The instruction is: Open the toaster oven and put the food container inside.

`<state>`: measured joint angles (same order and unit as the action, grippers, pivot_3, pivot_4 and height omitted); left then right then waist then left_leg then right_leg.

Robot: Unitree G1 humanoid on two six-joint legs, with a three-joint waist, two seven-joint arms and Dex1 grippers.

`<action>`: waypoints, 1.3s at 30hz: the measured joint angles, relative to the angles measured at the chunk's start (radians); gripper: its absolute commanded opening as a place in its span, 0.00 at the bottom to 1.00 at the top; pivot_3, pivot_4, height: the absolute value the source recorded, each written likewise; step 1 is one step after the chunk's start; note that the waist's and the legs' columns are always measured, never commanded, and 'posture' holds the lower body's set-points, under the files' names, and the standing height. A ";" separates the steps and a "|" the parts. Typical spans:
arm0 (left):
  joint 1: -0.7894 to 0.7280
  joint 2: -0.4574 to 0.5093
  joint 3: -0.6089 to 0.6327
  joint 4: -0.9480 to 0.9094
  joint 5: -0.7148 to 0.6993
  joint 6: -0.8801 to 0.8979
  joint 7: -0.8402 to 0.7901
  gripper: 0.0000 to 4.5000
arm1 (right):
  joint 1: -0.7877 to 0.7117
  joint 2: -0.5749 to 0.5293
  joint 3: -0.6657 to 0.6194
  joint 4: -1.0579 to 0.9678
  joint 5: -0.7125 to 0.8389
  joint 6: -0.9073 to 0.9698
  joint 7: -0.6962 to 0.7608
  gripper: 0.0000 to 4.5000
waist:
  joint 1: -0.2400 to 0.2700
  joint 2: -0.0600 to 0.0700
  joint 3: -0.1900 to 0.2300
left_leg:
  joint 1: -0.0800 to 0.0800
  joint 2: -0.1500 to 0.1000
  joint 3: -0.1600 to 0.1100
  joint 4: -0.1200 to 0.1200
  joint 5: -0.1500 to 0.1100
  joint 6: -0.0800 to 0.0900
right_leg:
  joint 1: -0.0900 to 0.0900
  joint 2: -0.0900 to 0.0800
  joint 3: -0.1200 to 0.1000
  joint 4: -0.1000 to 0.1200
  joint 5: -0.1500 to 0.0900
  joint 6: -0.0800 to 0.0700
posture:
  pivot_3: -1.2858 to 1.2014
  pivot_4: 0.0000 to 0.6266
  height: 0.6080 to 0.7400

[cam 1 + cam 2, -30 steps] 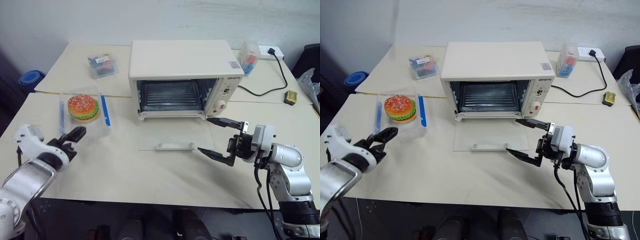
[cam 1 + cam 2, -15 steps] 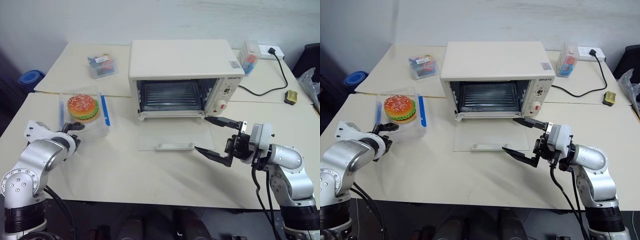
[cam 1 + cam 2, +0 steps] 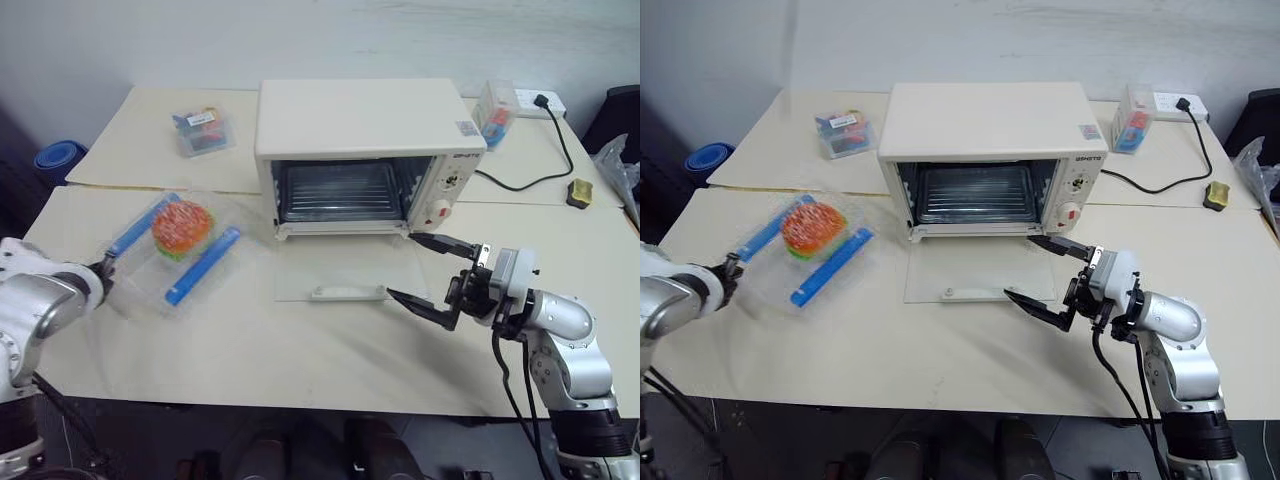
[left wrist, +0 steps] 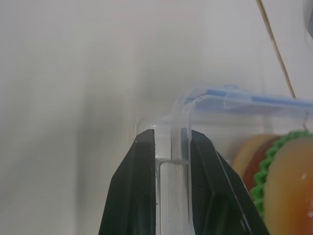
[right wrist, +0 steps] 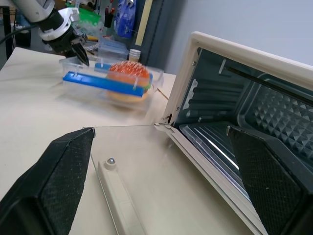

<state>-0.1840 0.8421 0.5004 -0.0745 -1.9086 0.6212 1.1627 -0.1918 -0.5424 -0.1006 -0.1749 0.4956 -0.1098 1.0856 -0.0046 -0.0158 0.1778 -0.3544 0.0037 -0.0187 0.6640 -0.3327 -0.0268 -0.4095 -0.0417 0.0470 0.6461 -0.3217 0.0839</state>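
The cream-white toaster oven (image 3: 360,115) stands at the middle back, its glass door (image 3: 345,268) folded down flat on the table, the rack inside bare. The food container (image 3: 150,285), a clear box with blue clips and a toy burger (image 3: 182,228) in it, lies askew at the left. My left gripper (image 3: 100,270) is shut on its near-left corner; in the left wrist view the fingers (image 4: 142,161) pinch the clear wall. My right gripper (image 3: 400,265) hovers open just right of the door, pointing left.
A small clear box of colourful items (image 3: 203,130) sits at the back left. A small upright clear box (image 3: 497,108), a power strip with a black cable (image 3: 545,100) and a yellow object (image 3: 577,193) lie right of the oven. Bare table lies in front of the door.
My left gripper reached the container's corner and shut on it. It then swung left, turning the container askew and shifting it a little toward the front. The right gripper stayed put, open.
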 measured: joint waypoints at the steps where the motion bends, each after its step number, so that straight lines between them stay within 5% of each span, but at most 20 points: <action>1: 0.005 0.036 0.014 0.021 0.001 0.030 -0.026 0.09 | -0.002 0.000 0.002 0.002 -0.001 -0.001 0.000 1.00 | 0.000 0.000 0.000 | 0.000 0.000 0.000 0.000 0.000 0.000 | 0.000 0.000 0.000 0.000 0.000 0.000 | 0.52 0.24 1.00; 8: 0.059 0.490 0.042 0.234 0.089 0.522 -0.564 0.09 | -0.020 0.003 0.011 0.023 -0.002 -0.003 0.005 1.00 | -0.003 -0.002 0.004 | 0.000 -0.003 0.001 -0.003 0.000 0.001 | -0.001 -0.001 -0.006 -0.001 -0.001 -0.001 | 0.52 0.24 1.00; 14: -0.031 0.563 -0.052 0.241 0.220 0.699 -0.884 0.09 | 0.000 -0.017 0.001 0.023 -0.008 -0.001 0.000 1.00 | -0.001 -0.001 0.005 | -0.001 -0.002 -0.001 -0.004 0.000 0.002 | -0.001 -0.003 -0.005 -0.002 -0.001 -0.002 | 0.52 0.24 1.00; 20: -0.315 0.367 -0.305 0.102 0.055 0.639 -0.721 0.09 | 0.130 -0.050 -0.066 -0.025 -0.011 0.011 -0.044 1.00 | 0.013 -0.003 0.006 | -0.004 -0.003 -0.005 -0.004 0.000 0.002 | -0.002 -0.006 -0.003 -0.002 0.000 0.000 | 0.52 0.24 1.00; 26: -0.604 0.135 -0.514 0.124 0.039 0.582 -0.503 0.09 | 0.192 -0.065 -0.109 -0.074 -0.012 0.030 -0.104 1.00 | -0.003 -0.005 0.007 | -0.003 -0.003 -0.003 -0.004 0.002 -0.001 | -0.003 -0.003 -0.002 0.000 0.000 0.000 | 0.52 0.24 1.00; 39: -0.791 -0.197 -0.575 0.314 0.369 0.624 -0.488 0.09 | 0.328 -0.031 -0.137 -0.138 -0.012 0.002 -0.188 1.00 | 0.029 -0.005 0.008 | -0.002 -0.008 -0.003 0.001 0.007 0.001 | 0.000 -0.005 -0.001 0.002 0.003 0.005 | 0.52 0.24 1.00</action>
<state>-0.9751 0.6452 -0.0742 0.2397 -1.5394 1.2454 0.6752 0.1361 -0.5730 -0.2380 -0.3127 0.4833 -0.1075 0.8977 0.0248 -0.0211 0.1853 -0.3562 -0.0041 -0.0213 0.6649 -0.3260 -0.0255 -0.4094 -0.0462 0.0464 0.6485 -0.3191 0.0889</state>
